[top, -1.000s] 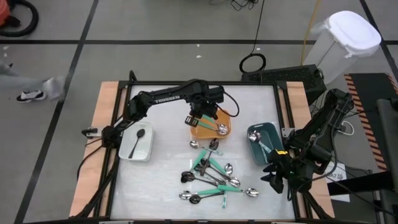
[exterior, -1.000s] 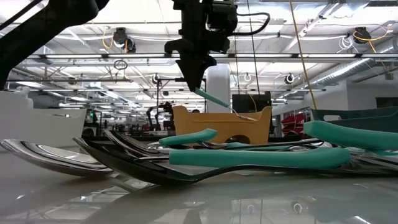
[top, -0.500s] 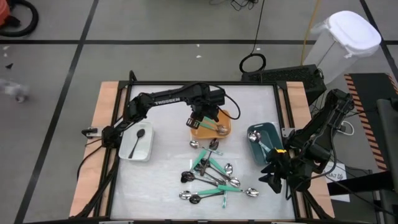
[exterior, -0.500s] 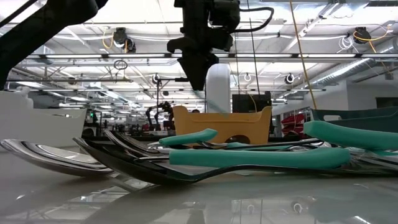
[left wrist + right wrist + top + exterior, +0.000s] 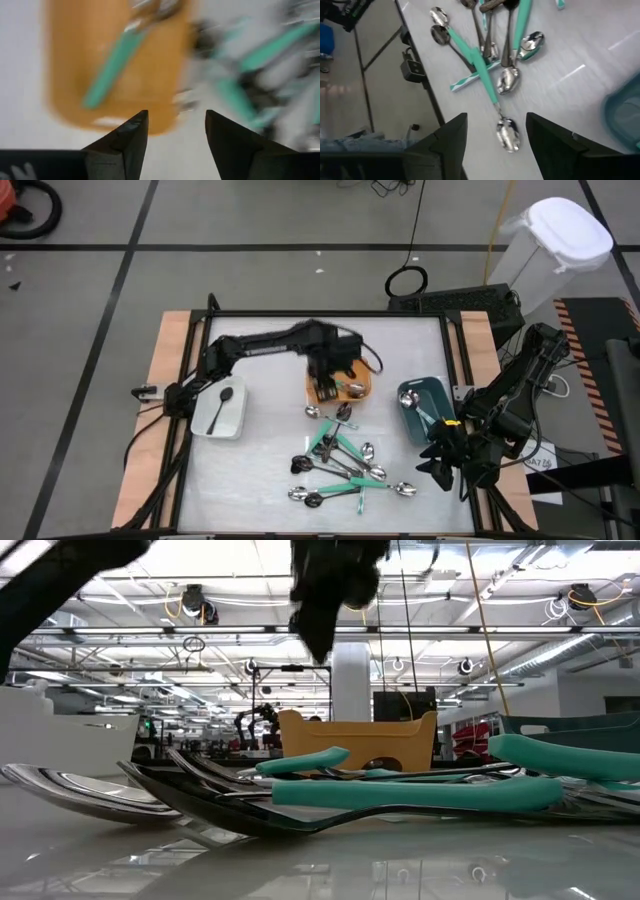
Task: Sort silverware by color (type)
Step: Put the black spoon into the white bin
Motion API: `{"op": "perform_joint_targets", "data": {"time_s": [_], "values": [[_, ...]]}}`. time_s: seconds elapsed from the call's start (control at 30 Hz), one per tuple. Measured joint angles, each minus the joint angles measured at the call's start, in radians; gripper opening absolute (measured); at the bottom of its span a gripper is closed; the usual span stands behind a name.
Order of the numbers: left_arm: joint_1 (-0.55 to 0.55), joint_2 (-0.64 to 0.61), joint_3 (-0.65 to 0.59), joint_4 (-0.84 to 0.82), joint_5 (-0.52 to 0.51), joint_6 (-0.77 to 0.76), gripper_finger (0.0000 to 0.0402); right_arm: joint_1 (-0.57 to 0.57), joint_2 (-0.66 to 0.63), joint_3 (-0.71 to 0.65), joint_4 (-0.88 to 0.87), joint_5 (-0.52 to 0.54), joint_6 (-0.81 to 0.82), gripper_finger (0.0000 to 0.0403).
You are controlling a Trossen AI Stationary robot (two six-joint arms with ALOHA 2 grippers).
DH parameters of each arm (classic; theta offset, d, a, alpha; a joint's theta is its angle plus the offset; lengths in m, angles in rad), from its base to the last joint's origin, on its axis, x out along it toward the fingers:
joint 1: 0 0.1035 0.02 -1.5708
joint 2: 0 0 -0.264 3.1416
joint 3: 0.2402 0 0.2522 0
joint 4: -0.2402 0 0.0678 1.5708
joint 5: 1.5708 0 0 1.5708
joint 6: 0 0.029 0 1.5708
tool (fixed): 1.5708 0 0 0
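Now the left gripper's (image 5: 171,131) fingers (image 5: 129,137) are standing apart with nothing between them, hanging over the orange bin (image 5: 338,385). Inside that bin a green-handled spoon (image 5: 112,67) is lying loose, its shiny head pointing toward the pile. The left arm is reaching in to the orange bin from the side where the white bin sits.

Most of the silverware (image 5: 345,465) is lying in a tangled heap on the bench (image 5: 270,470), on the near side of the orange bin: silver heads, green handles, some dark ones crossing them. One black spoon (image 5: 220,405) is resting in the white bin (image 5: 238,424), well away from the orange bin on its left. Silverware with green-and-white handles is sitting in the dark teal bin (image 5: 425,410) on the orange bin's other side.

The right gripper (image 5: 495,145) is waiting beyond the dark teal bin at the bench edge, its fingers spread and holding nothing, facing the heap.
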Motion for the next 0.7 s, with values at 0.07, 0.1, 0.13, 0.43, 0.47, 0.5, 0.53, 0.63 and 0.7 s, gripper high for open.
{"op": "perform_joint_targets", "data": {"time_s": [0.07,0.1,0.13,0.43,0.47,0.5,0.53,0.63,0.7], "values": [[-0.068,-0.010,0.002,0.046,0.001,-0.045,0.0195,0.000,0.000,0.000,-0.016,-0.001,-0.001,0.0196],[-0.101,-0.009,0.001,0.068,0.000,-0.065,0.0195,0.000,0.000,0.000,-0.020,-0.001,0.000,0.0196],[-0.134,-0.007,-0.001,0.096,-0.004,-0.081,0.0195,0.000,-0.001,0.000,-0.024,-0.002,0.003,0.0196],[-0.360,0.003,-0.001,0.174,-0.109,-0.276,0.0195,0.001,-0.033,0.000,-0.055,-0.061,-0.044,0.0196],[-0.372,0.003,-0.001,0.182,-0.112,-0.291,0.0195,0.001,-0.039,0.000,-0.065,-0.060,-0.057,0.0196],[-0.383,0.003,-0.001,0.194,-0.113,-0.299,0.0195,0.001,-0.046,0.000,-0.075,-0.059,-0.072,0.0196],[-0.392,0.008,-0.003,0.213,-0.113,-0.299,0.0195,0.001,-0.052,0.000,-0.085,-0.059,-0.089,0.0196],[-0.412,0.023,-0.008,0.278,-0.112,-0.257,0.0191,0.001,-0.071,0.000,-0.106,-0.058,-0.134,0.0196],[-0.417,0.043,-0.008,0.318,-0.100,-0.218,0.0182,0.001,-0.086,0.000,-0.121,-0.059,-0.151,0.0196]]}}
